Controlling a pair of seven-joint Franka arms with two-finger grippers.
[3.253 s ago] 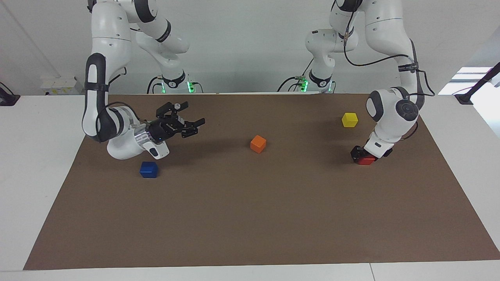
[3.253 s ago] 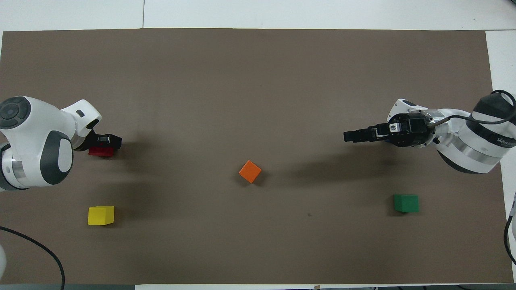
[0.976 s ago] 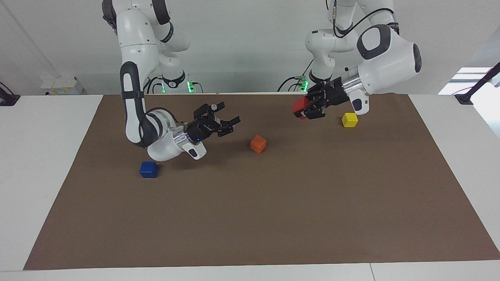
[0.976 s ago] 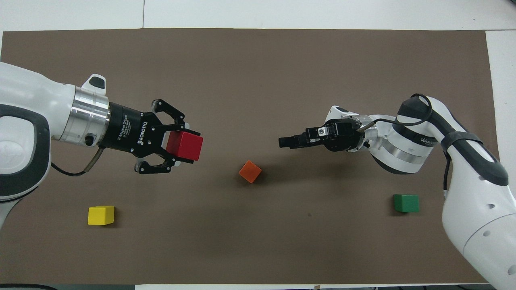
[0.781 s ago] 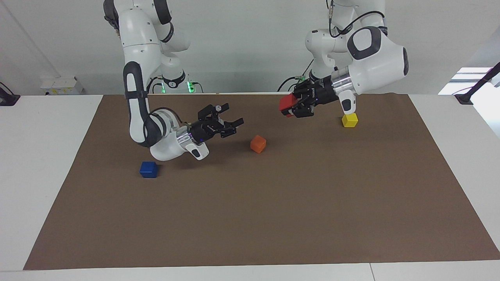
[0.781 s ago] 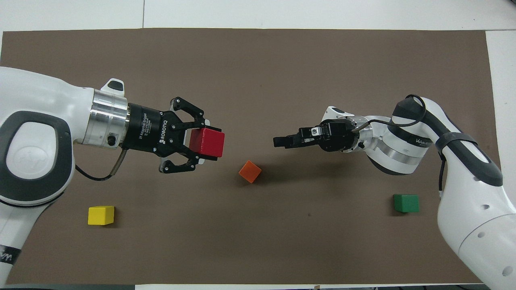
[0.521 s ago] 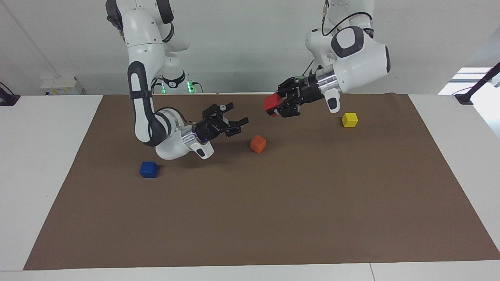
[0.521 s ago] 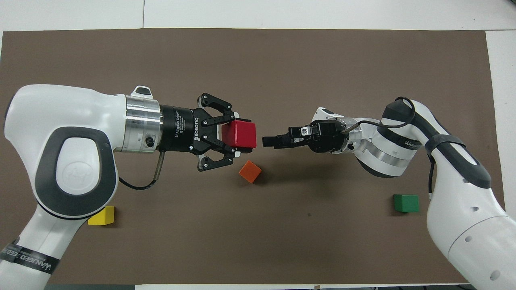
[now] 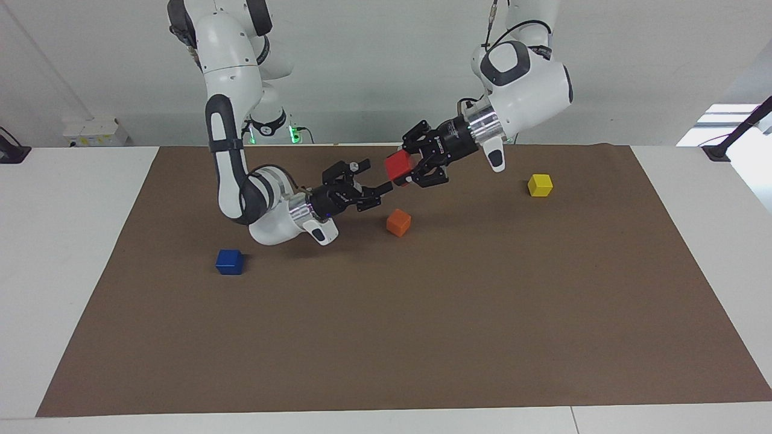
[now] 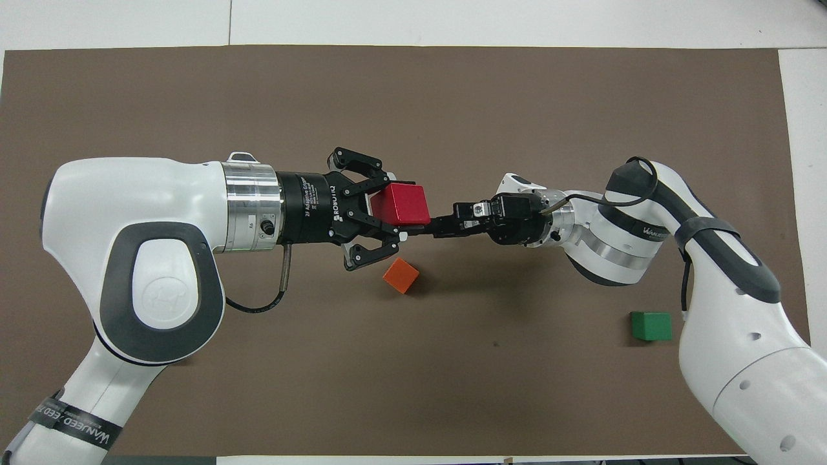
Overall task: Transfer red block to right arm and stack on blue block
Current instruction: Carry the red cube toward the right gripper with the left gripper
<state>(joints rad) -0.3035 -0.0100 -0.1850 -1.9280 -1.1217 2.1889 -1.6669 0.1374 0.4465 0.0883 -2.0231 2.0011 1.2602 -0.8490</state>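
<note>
Small bright red block (image 9: 398, 166) held in the air over mid-table between the two grippers.

Nearest the robots, toward the left arm's end, a small yellow cube (image 9: 540, 185) sits on the brown paper mat (image 9: 422, 337) that covers the white table (image 9: 60, 241). Over the middle of the mat, the left gripper (image 9: 405, 172) is clamped on the red block, its fingers on two opposite faces. The right gripper (image 9: 377, 193) points at the block from the other end with its fingers spread, their tips just beside it and holding nothing; I cannot tell whether they touch it. A small orange cube (image 9: 398, 222) lies on the mat just below that meeting. Farthest out, toward the right arm's end, the small deep blue block (image 9: 230, 261) rests alone.
</note>
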